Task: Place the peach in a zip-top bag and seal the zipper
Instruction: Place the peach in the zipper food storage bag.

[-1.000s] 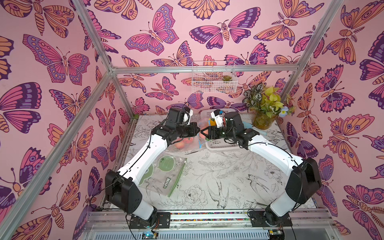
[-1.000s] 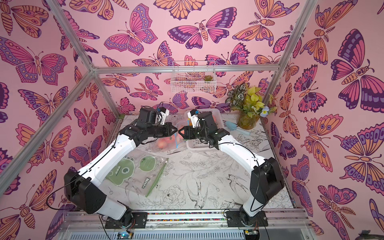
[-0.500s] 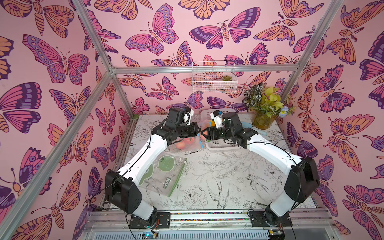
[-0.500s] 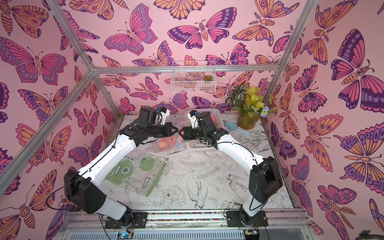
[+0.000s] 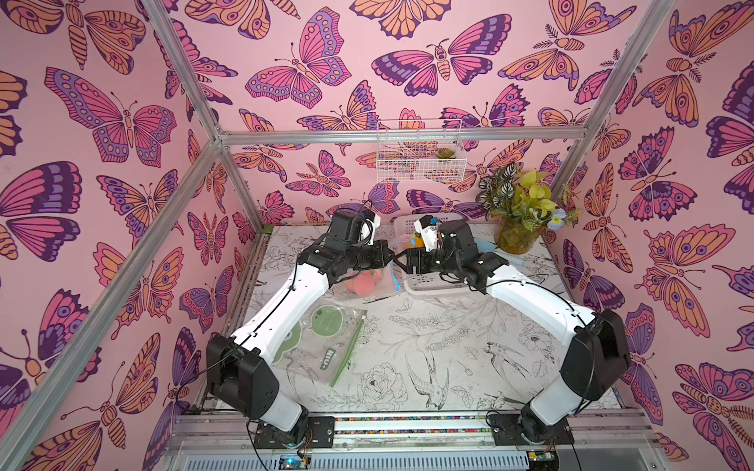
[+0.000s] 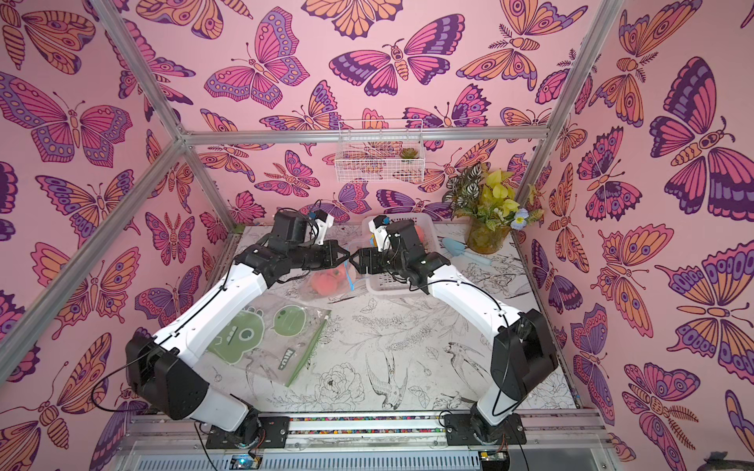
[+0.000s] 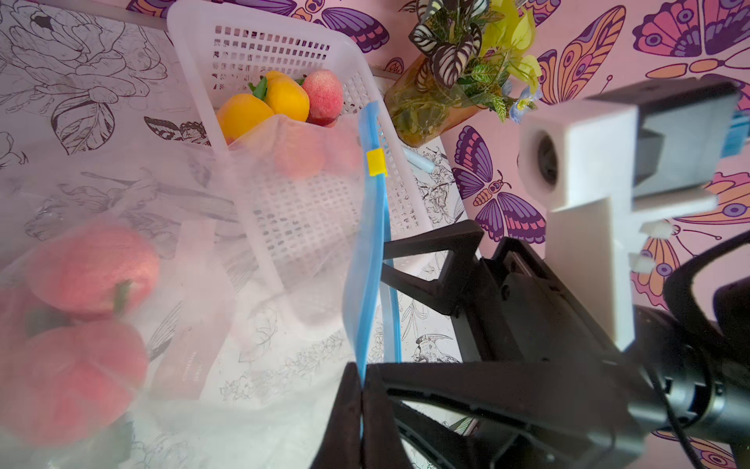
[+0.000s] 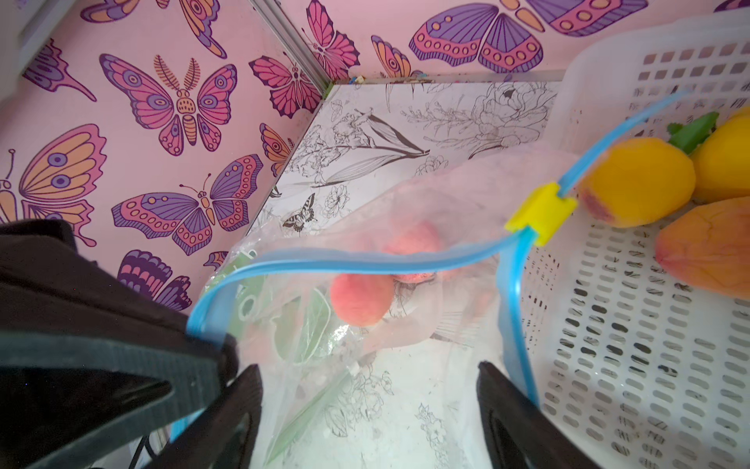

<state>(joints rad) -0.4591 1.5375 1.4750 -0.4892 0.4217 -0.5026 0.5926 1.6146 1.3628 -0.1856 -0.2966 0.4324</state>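
A clear zip-top bag [image 5: 369,287] with a blue zipper strip [image 7: 367,260] and a yellow slider [image 8: 542,213] lies beside the white basket. Pink peaches [image 7: 93,268] [image 8: 359,298] show through its film in both top views [image 6: 326,281]. My left gripper [image 7: 361,369] is shut on one blue strip at the bag's mouth [image 5: 391,261]. My right gripper [image 8: 371,406] faces it tip to tip [image 6: 355,261], open wide over the mouth, with the other blue strip running along one finger [image 8: 499,406]. The mouth gapes open between the left gripper and the slider.
The white basket [image 7: 316,211] holds yellow-orange and pink fruit [image 8: 637,182]. A second bag with green cartoon print [image 5: 322,346] lies flat at the front left. A plant in a glass vase [image 5: 516,240] stands at the back right, and a wire basket [image 5: 420,159] hangs on the wall.
My right gripper's jaws have spread wider at the bag's mouth. The left gripper stays clamped on the strip, and the bag has barely moved.
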